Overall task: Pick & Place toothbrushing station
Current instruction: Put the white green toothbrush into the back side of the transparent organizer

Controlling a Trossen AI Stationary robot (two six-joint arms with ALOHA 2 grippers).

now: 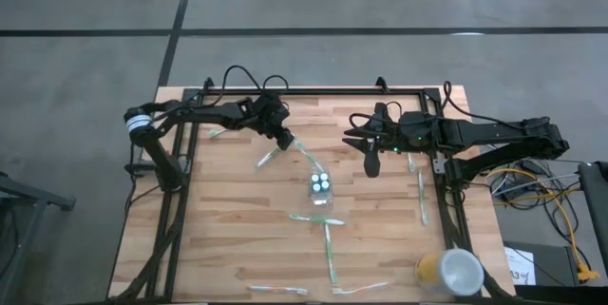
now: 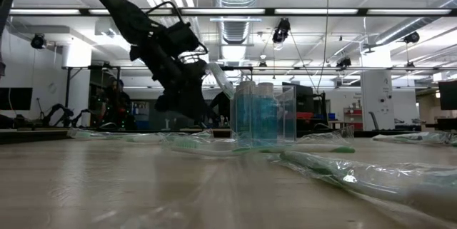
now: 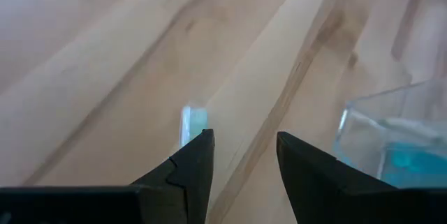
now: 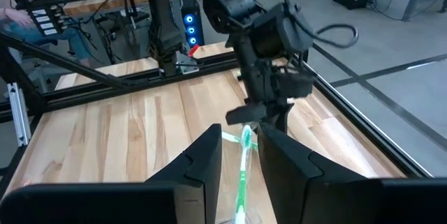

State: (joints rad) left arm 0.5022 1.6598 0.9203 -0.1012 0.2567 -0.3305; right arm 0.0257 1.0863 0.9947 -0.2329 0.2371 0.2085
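Overhead, wooden table (image 1: 237, 238) (workshop behind), left end effector (image 1: 285, 141) part open, empty, right (image 1: 370, 164) parted, empty.

A: Where is the cup (image 1: 321, 187)?
B: On the table (image 1: 228, 248), about mid-table, with the tubes (image 1: 321, 183) standing in it.

A: And the arms?
B: The left gripper (image 1: 284, 140) is up-left of the cup in the high view, above the table, with a toothbrush (image 1: 306, 157) slanting from near it toward the cup. The right gripper (image 1: 370, 166) is to the cup's right.

A: Other brushes?
B: One (image 1: 269, 157) lies left of the cup, one (image 1: 316, 219) just before it, another (image 1: 421, 197) along the right side. A big cup (image 1: 448, 272) sits at the front right corner.
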